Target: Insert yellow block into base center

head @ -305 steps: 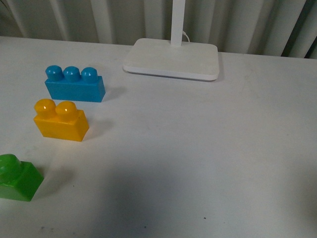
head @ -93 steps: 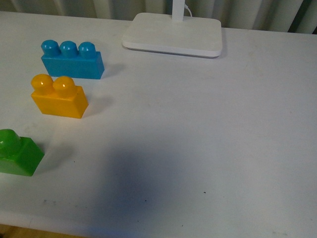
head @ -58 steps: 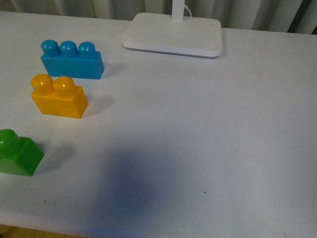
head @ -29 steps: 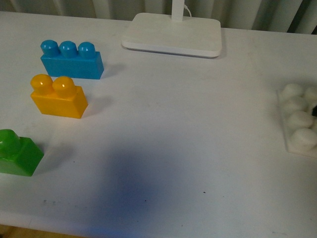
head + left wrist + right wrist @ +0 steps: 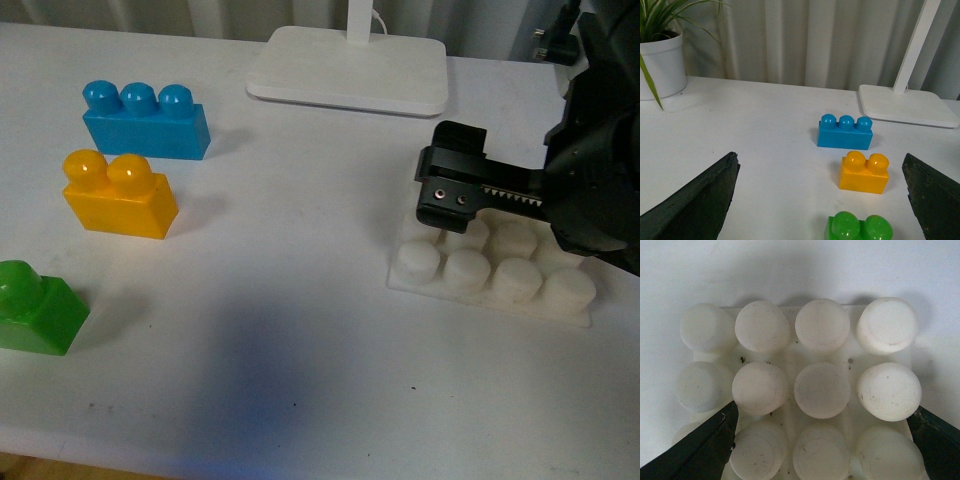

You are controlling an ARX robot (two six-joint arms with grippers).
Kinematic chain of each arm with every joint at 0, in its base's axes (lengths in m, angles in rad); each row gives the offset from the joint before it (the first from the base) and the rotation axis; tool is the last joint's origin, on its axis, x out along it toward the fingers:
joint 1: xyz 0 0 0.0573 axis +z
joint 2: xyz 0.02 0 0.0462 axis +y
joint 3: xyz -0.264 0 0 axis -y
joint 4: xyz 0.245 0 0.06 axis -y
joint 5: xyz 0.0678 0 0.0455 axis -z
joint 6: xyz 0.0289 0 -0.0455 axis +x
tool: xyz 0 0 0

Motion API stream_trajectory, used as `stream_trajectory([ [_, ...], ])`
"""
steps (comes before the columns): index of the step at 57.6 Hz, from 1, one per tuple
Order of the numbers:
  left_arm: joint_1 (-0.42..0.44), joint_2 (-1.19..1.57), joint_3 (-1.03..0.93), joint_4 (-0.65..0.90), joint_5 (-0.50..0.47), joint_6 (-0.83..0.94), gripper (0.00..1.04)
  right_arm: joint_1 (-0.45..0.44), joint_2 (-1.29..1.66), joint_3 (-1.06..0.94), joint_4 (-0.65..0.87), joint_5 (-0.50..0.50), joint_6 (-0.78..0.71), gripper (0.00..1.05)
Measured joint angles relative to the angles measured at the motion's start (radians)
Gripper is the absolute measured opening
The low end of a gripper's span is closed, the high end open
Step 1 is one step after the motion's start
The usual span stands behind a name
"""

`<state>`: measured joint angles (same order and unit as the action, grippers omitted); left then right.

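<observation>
While your right hand [image 5: 447,200] sits over the base [image 5: 520,282], grip unclear, the yellow block [image 5: 120,205] lies untouched; reach for it next with your spread-apart left hand [image 5: 820,156].

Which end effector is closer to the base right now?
Right. The right end effector hovers over the base; the left end effector is away, facing the yellow block.

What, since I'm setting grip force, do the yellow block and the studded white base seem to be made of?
The yellow block looks like glossy moulded hard plastic: bright highlights sit on its studs. The base looks like matte, slightly translucent white plastic, probably rigid; its studs show dull, speckled tops.
</observation>
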<state>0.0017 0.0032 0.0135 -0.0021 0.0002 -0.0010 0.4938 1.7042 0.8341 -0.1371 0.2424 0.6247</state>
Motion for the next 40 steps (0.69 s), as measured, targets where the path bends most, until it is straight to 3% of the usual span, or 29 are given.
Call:
stream_trajectory([
  [16,0.000,0.000,0.000,0.000,0.000,0.000,0.98,0.061,0.034,0.052,-0.039,0.069,0.130,0.96],
  [40,0.000,0.000,0.000,0.000,0.000,0.000,0.98,0.160,0.076,0.122,-0.058,0.054,0.169,0.96],
])
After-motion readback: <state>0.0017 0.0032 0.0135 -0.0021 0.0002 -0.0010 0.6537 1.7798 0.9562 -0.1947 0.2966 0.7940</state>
